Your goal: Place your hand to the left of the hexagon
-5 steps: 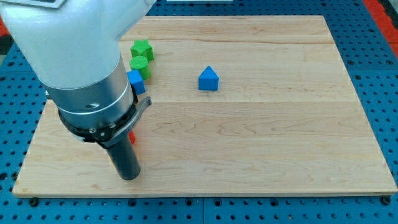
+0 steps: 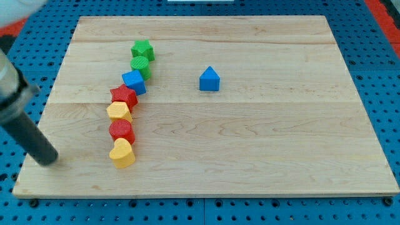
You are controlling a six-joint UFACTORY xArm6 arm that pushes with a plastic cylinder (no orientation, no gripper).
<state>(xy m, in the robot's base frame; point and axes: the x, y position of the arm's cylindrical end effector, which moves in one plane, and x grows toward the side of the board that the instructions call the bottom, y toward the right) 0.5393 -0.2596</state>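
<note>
Yellow hexagon (image 2: 119, 112): sitting toward the left edge of the bench (image 2: 281, 156), about midway between its top and bottom edges, wedged in a crooked column, touching the red star (image 2: 124, 96) above and the red cylinder (image 2: 122, 130) below. Continuing downward to a yellow heart (image 2: 122, 153), and upward through a blue cube (image 2: 134, 81) and a green cylinder (image 2: 140, 64) to a green star (image 2: 143, 49). Standing well apart, toward the middle of the top edge, a blue triangular block (image 2: 209, 79).

Hovering near the bottom-left corner, my tip (image 2: 49, 159), left of the column and lower than the hexagon, closer to the heart's level. Showing no claw on the rod, so released or clenched cannot be told.

Risking, probably, an overshoot: sliding in too far and nudging the hexagon, and knocking its touching neighbours out of line. Moving low and level for now, away from the heart and the red cylinder.

Looking like smooth, matte, hard blocks, light enough to skid on pale, planked, finely grained wood; dark, round, plain rod.
</note>
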